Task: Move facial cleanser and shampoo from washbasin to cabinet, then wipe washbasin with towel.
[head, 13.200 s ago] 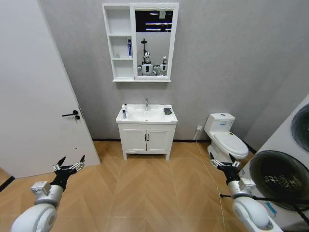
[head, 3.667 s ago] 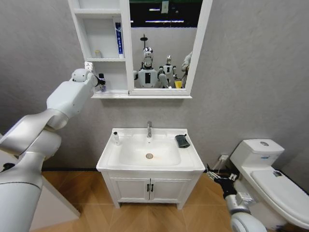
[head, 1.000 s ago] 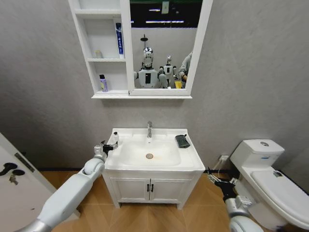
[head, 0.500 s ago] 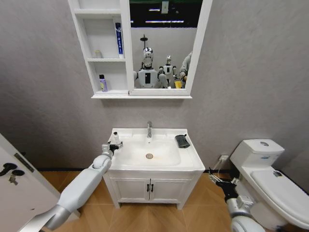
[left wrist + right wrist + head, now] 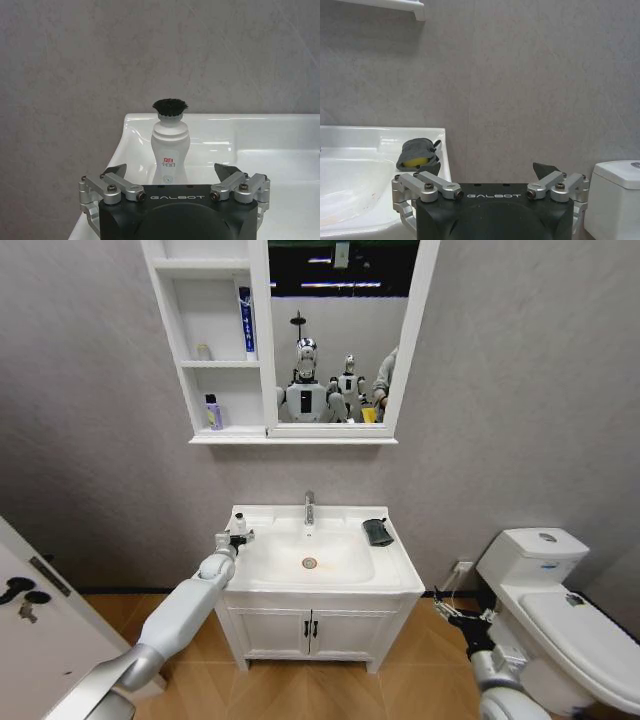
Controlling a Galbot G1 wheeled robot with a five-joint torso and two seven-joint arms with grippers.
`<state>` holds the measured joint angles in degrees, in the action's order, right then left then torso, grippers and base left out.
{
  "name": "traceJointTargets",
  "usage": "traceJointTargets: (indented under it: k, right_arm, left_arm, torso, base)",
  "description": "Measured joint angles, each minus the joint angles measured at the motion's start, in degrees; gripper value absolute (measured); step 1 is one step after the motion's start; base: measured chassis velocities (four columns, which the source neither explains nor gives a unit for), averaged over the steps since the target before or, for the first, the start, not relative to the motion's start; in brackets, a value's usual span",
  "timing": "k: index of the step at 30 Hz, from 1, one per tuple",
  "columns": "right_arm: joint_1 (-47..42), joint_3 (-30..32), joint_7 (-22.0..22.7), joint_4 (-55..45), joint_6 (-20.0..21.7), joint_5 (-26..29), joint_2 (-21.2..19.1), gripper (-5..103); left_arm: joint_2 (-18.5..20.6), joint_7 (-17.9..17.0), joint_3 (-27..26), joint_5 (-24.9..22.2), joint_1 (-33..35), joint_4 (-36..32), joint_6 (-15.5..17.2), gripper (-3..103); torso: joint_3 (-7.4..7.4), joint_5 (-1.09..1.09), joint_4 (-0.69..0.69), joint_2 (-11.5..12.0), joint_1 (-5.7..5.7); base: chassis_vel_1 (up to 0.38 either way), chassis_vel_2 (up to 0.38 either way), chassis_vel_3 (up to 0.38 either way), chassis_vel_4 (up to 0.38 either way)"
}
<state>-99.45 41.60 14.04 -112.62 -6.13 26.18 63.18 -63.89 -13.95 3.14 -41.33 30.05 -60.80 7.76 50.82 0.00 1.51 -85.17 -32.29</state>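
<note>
At centre-left of the head view, the left gripper (image 5: pixel 238 538) sits level with the small white waisted bottle with a black cap (image 5: pixel 170 142) on the rear left corner of the white ceramic washbasin (image 5: pixel 395 575) — fingers spread to either side, lined up to close on its body. The dark grey folded towel (image 5: pixel 377 531) waits at the basin's rear right. The right gripper (image 5: pixel 457 618), also spread wide, hangs idle at lower right.

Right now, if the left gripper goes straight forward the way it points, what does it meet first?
Most likely the white bottle with the black cap: it stands upright on the washbasin rim, centred ahead of the open left gripper. How far off is unclear.
</note>
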Motion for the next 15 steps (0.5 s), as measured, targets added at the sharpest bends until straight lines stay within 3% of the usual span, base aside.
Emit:
traceJointTargets:
  k: [11, 15]
  right_arm:
    - [0.9, -0.17, -0.08, 0.98, -0.12, 0.29, -0.23, 100]
    - [0.9, -0.18, -0.18, 1.41, -0.41, 0.3, -0.05, 100]
  left_arm:
    - [-1.44, 1.25, -0.08, 0.62, -3.43, 5.44, -0.38, 102]
    - [-1.54, 2.35, -0.08, 0.65, -3.63, 6.17, -0.72, 89]
  torso:
    - [0.0, 0.0, 0.0, 0.0, 0.0]
    - [0.0, 0.0, 0.0, 0.0, 0.0]
  base:
    - [0.0, 0.0, 0.0, 0.0]
    - [0.0, 0.0, 0.0, 0.0]
